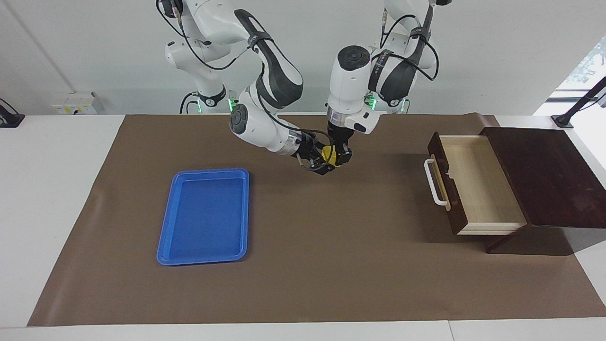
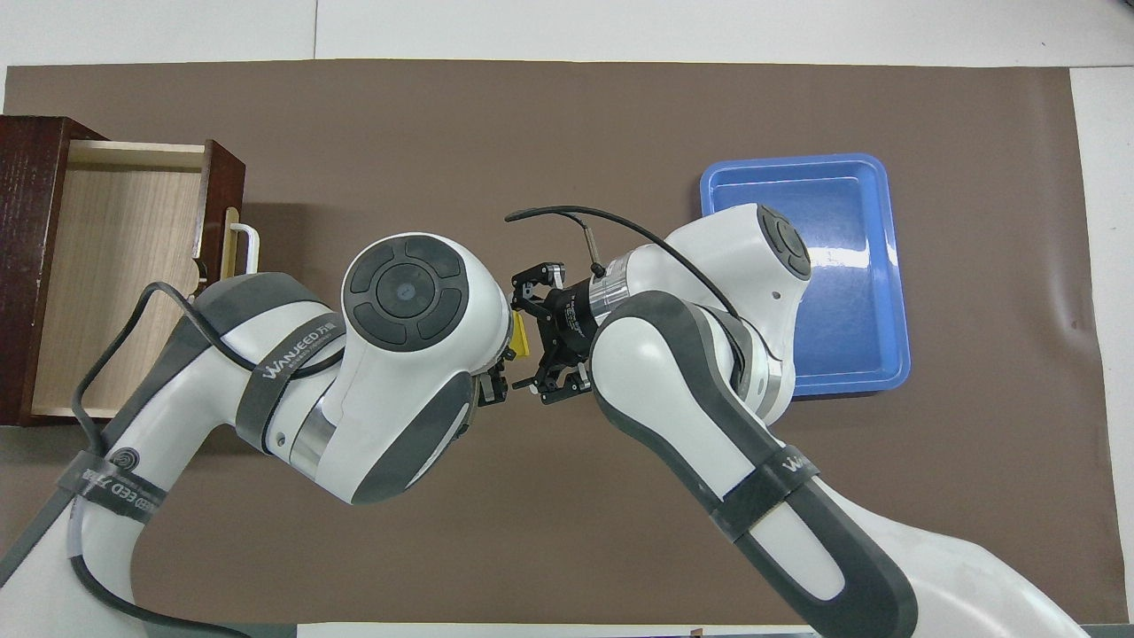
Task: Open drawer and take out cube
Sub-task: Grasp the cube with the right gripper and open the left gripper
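Cube (image 1: 329,154): a small yellow solid block, held in the air above the bare middle of the brown mat (image 1: 331,265), between the blue tray (image 1: 204,216) and the drawer (image 1: 478,184). It is out of the drawer and touches nothing but the grippers.

Handling, as a judgement: the cube looks rigid and light, with flat smooth faces that may slip under a weak pinch. Take hold on two opposite flat faces, square to them, not on edges or corners. Being small, it leaves little free surface when two grippers share it, so the second grip must use the faces the first leaves uncovered.

Left gripper (image 1: 339,156): points straight down from above and is clamped on the cube, its fingers pressed to the sides.

Right gripper (image 1: 321,162): comes in at a slant from the tray side, its fingers reaching around the cube. Whether they are already pressing the cube cannot be told; the jaws are still almost fully open.

Step in hand, as a judgement: a handover from the left gripper to the right. The left should not release until the right has a firm hold, or the cube will drop to the mat.

Drawer: pulled out of the dark wooden box (image 1: 544,175) at the left arm's end of the table; pale interior with nothing visible inside, white handle (image 1: 430,182) facing the middle of the table.

Tray: lies on the mat at the right arm's end of the table, well apart from the cube, with nothing in it.
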`<state>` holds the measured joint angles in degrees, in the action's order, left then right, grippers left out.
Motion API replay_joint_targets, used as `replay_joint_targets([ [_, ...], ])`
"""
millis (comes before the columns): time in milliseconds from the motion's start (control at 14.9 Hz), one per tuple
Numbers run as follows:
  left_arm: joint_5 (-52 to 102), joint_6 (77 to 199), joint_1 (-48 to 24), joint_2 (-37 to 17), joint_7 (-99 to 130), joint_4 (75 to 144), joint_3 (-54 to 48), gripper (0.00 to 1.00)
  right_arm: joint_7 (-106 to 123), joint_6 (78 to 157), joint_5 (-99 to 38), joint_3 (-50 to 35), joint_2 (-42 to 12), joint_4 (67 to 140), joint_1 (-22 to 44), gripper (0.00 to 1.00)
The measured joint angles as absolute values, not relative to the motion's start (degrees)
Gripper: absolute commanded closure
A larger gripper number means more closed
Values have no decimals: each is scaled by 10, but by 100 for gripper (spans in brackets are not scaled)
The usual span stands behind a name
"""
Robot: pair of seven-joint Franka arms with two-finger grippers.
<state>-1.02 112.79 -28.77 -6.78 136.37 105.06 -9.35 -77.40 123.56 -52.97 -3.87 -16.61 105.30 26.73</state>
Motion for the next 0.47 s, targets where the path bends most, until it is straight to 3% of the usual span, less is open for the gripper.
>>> replay_joint_targets([
  [334,-8,1129,-288,-68,1367,1053,-94,100,-774,1242,-530,-37,-168,1050,266,100],
  [401,-8,1129,-288,-68,1367,1053,-94,84,-774,1242,-530,-37,-169,1050,266,100],
  [468,-8,1129,-288,-68,1367,1053,-94,51,-774,1242,-530,-37,-169,1050,266,100],
])
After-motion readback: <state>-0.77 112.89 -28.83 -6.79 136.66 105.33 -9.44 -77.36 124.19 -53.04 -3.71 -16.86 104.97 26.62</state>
